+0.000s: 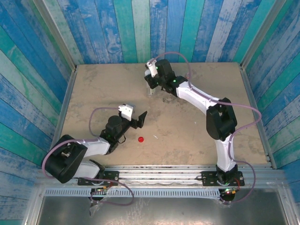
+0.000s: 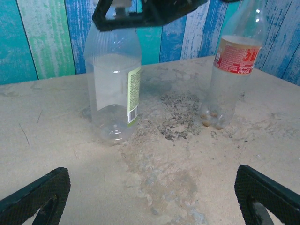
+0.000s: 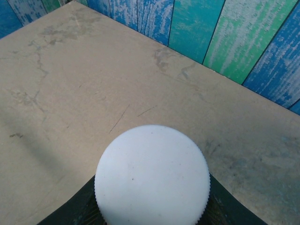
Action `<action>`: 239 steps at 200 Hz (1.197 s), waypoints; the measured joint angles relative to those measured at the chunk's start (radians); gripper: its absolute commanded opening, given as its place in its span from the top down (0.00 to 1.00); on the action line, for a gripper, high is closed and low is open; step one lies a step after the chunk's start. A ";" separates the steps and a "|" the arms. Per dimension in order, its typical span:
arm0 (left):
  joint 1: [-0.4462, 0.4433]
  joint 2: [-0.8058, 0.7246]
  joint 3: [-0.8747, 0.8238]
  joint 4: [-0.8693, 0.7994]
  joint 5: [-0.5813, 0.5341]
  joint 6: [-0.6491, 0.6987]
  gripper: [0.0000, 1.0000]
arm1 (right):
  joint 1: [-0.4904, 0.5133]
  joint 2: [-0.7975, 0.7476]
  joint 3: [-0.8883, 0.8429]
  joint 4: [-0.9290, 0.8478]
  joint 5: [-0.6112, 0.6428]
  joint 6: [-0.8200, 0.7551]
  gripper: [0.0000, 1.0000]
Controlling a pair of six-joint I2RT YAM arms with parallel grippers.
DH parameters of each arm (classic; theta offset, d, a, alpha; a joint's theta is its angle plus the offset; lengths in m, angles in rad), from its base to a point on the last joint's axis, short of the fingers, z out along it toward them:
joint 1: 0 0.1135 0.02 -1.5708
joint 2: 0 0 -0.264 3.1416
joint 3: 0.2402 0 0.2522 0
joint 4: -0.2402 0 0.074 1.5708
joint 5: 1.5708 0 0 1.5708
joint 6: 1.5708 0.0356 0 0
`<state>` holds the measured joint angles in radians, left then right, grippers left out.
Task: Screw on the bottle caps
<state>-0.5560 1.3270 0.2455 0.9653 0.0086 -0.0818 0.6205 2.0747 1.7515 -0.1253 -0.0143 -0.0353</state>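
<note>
1. Top external view: right gripper [image 1: 152,83] poised over the green-label bottle [image 1: 152,93] at the far middle of the table [image 1: 93,84]. Left gripper [image 1: 135,115] well above the table near its middle, spread wide, holding nothing and touching nothing. Red cap [image 1: 141,139] loose on the table, just in front of that left gripper. Likely trouble: flicking or rolling so small and light a cap away with one finger on a careless descent.

2. Left wrist view: green-label bottle upright left of centre, red-label bottle [image 2: 229,70] upright to its right, near but apart. Right gripper up at the neck of the green-label one. Left fingertips [image 2: 35,197] far apart in the lower corners, nothing between them. Risk of spinning or tipping an apparently empty, light bottle under the twist, with no second grip steadying its body; risk too of knocking it into its neighbour.

3. Right wrist view: white cap [image 3: 152,176] clamped by its ridged rim between the dark right fingers [image 3: 75,211], jaws partly closed on it. Bottle neck hidden beneath the cap, so cannot tell whether seated on the thread. Danger of cross-threading from a tilted start, or of pads slipping round the rim instead of turning it.
</note>
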 measured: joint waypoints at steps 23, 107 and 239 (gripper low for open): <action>0.003 -0.006 0.000 -0.010 0.011 0.003 0.06 | -0.002 0.026 0.003 0.007 0.000 -0.004 0.63; 0.003 -0.006 0.000 -0.016 0.063 0.014 0.06 | -0.003 0.006 -0.007 0.004 -0.007 -0.014 0.22; -0.053 0.356 0.330 0.093 0.291 0.063 0.06 | -0.066 -0.682 -0.597 0.016 0.048 0.029 0.13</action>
<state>-0.6090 1.6829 0.5755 1.0588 0.2996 -0.0189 0.5549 1.3926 1.1542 -0.1093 0.0334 -0.0063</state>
